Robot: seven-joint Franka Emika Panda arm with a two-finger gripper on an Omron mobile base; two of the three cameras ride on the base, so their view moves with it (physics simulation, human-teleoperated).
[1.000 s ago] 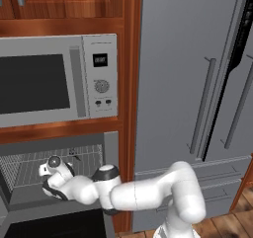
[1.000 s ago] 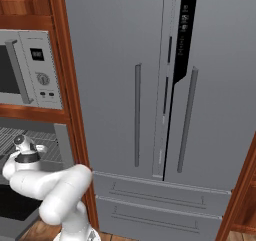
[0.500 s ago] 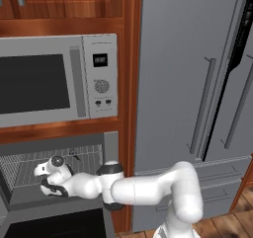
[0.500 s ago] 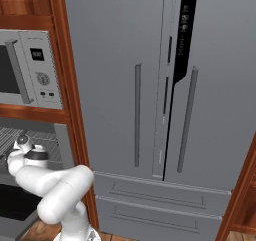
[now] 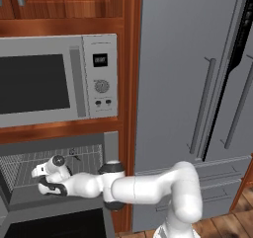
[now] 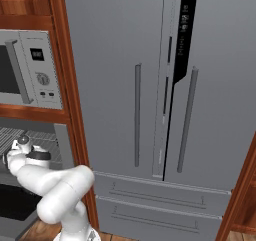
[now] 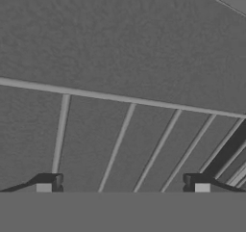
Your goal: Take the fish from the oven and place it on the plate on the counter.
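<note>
A wall of reddish-brown cabinets (image 5: 129,15) is shown beside a grey fridge (image 5: 192,84). Below the microwave (image 5: 54,79), the oven (image 5: 111,148) is seen open, its wire rack (image 7: 120,144) bare under the gripper (image 7: 122,185), whose fingers (image 7: 48,183) are spread wide, empty. The fish's place cannot be told.

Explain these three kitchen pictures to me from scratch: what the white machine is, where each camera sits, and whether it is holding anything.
The white machine is a robot arm with a two-finger gripper. Two cameras ride on its base, behind it to the left and right; both show the arm reaching into the open oven below the microwave, beside a tall grey fridge. The third camera sits on the hand and looks over the oven's wire rack. The two dark fingertips stand apart with nothing between them. I cannot make out a fish.
</note>
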